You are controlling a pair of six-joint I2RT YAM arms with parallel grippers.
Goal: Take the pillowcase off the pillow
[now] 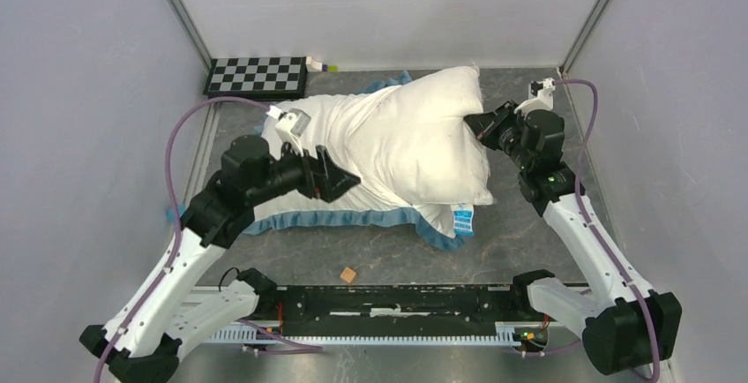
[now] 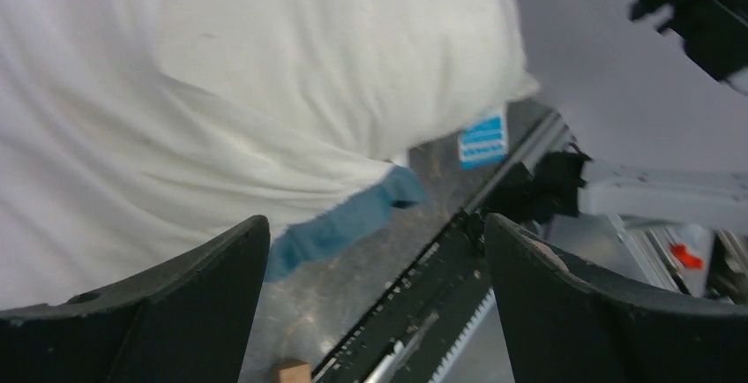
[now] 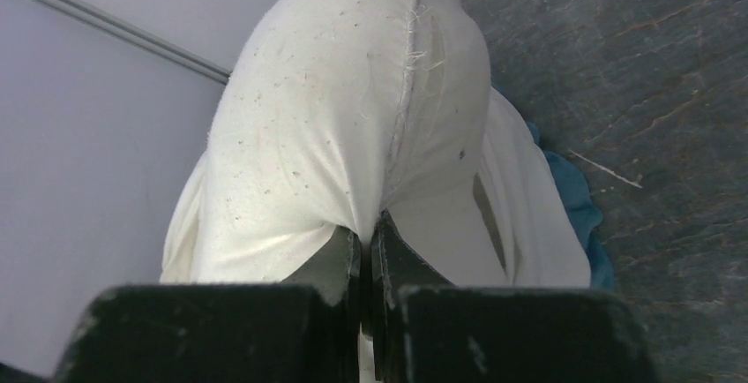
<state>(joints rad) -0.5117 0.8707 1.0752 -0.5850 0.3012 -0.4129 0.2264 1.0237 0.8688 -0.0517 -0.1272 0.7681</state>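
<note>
The pillow (image 1: pixel 432 127) lies toward the far right corner of the table (image 1: pixel 388 259), and its left end appears to sit inside the pillowcase (image 1: pixel 331 123), which spreads toward the left edge. The right gripper (image 3: pixel 366 240) is pinched tight on a thin fold at the pillow's seam, and so small a bite may slip under a hard pull. The left gripper (image 2: pixel 375 224) hovers above the pillowcase with its fingers apart, holding nothing. Unpinned, the pillowcase would likely drag along with the pillow.
</note>
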